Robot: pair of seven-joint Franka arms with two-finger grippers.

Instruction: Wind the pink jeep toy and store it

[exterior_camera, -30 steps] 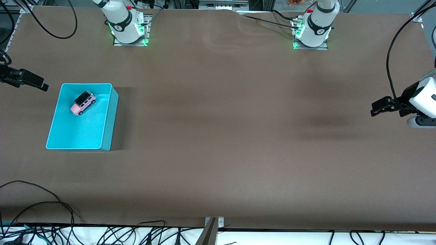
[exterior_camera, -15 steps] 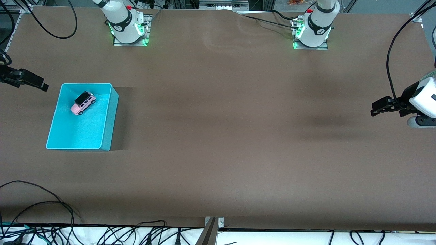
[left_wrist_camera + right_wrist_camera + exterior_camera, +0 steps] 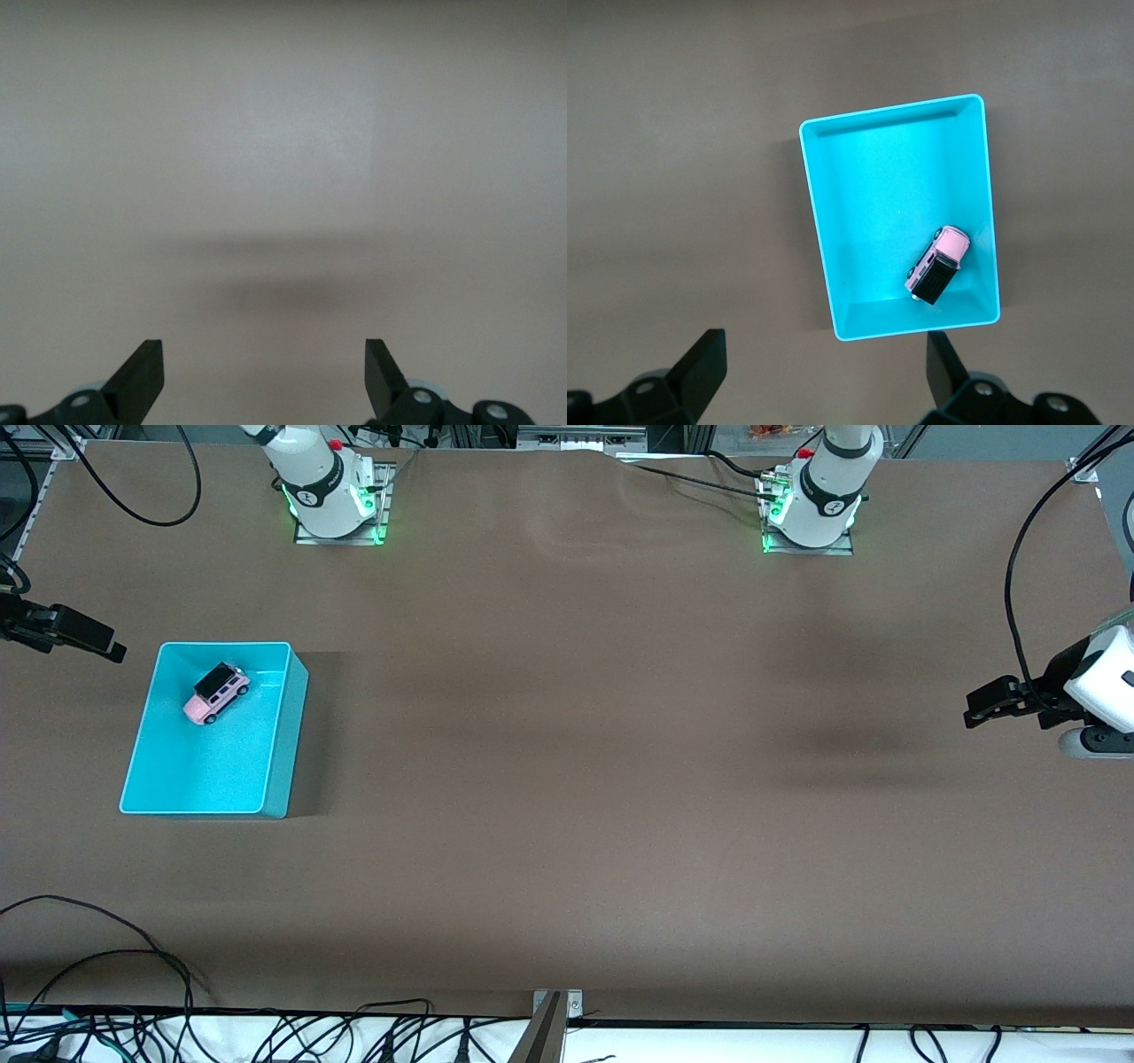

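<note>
The cyan bin (image 3: 213,731) sits on the brown table (image 3: 567,779) toward the right arm's end, and everything else places itself around it. The pink jeep toy (image 3: 216,693) rests on its wheels inside the bin, on the bin floor in the part farther from the front camera, close to the wall that faces the robots' bases and set at a slant to the bin's walls; in the right wrist view the same jeep (image 3: 938,265) lies near one corner of the bin (image 3: 899,217), black roof up. The right claw (image 3: 111,651) hangs in the air just outside the bin's corner nearest the right arm's edge of the table, its fingers spread wide and holding nothing. The left claw (image 3: 973,713) waits well apart from the bin, over bare table at the left arm's end, likewise spread wide and empty.
</note>
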